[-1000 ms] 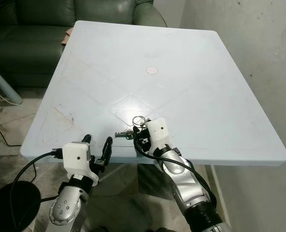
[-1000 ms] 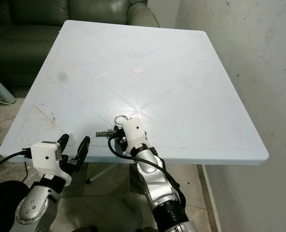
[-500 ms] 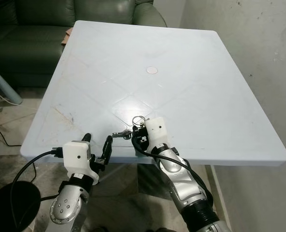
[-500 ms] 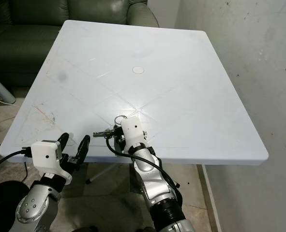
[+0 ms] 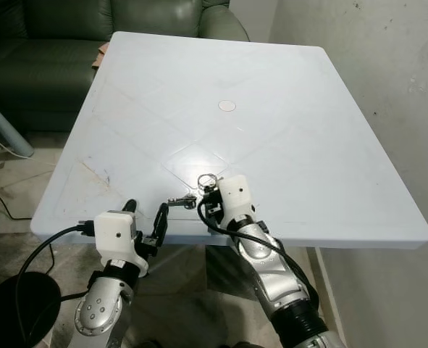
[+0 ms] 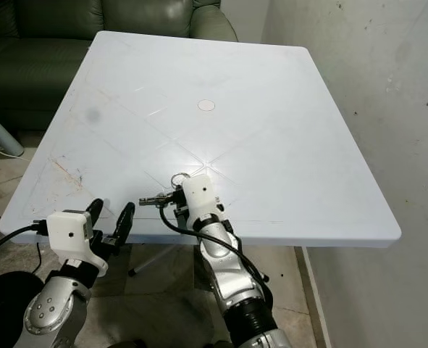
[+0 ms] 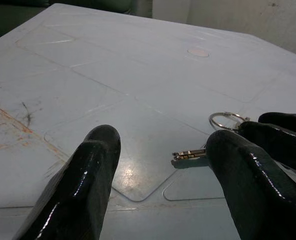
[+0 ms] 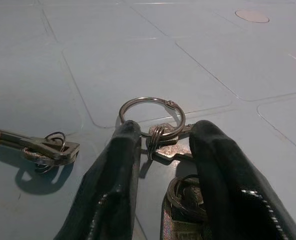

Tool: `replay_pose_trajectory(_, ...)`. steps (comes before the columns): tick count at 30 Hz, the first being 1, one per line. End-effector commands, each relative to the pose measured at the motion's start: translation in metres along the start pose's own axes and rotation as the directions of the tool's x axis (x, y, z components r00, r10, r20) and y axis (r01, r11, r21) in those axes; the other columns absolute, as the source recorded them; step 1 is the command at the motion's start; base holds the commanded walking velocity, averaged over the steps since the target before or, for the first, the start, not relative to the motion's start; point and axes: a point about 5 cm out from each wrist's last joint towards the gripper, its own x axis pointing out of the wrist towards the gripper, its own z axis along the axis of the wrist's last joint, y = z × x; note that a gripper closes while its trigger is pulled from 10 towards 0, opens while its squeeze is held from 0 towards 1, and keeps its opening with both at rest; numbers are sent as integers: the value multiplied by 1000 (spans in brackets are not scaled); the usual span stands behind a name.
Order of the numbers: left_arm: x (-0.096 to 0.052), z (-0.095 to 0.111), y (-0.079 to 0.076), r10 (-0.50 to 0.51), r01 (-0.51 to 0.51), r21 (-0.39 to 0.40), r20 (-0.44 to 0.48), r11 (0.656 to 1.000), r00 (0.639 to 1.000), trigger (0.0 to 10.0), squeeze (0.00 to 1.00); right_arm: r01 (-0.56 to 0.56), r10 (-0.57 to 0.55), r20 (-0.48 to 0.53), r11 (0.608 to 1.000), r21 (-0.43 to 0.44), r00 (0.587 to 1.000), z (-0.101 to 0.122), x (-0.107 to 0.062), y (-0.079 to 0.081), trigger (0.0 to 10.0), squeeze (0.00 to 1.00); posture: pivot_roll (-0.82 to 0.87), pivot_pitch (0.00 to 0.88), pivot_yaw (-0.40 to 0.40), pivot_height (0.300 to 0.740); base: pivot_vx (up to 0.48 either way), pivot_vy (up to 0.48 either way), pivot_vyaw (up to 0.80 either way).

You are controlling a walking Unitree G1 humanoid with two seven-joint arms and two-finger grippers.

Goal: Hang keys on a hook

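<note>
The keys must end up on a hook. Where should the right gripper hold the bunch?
Grip the keys low, just under the big ring, coming from the near table edge as the right gripper does now. The ring stands ahead of the fingers, so it would likely stay free for hooking.

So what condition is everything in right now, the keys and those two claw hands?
keys: lying flat on the table, big ring just ahead of the right jaws, not lifted.
right gripper: jaws open, straddling some of the keys.
left gripper: jaws open, holding nothing, at the table's near edge.
</note>
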Motion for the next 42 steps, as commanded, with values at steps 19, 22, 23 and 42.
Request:
replay_pose_trajectory(19, -2, 3, 2, 16, -16, 14, 1, 1000, 1000, 10000, 0, -55, 55, -45, 999, 2, 997, -3, 1, 13, 10000, 0, -6, 147, -72, 740, 0, 0, 0)
replay_pose_trajectory(22, -3, 2, 1, 17, -17, 13, -1, 1000, 1000, 10000, 0, -55, 55, -42, 999, 4, 998, -3, 1, 13, 10000, 0, -6, 148, -72, 740, 0, 0, 0)
replay_pose_trajectory(23, -3, 2, 1, 17, -17, 14, -1, 1000, 1000, 10000, 0, -55, 55, -43, 998, 4, 998, -3, 1, 13, 10000, 0, -6, 148, -72, 740, 0, 0, 0)
replay_pose_trajectory(42, -2, 2, 1, 23, -23, 9, 1, 1000, 1000, 10000, 0, 32, -33, -39, 999, -25, 999, -1, 3, 6, 0, 0, -6, 150, -75, 740, 0, 0, 0)
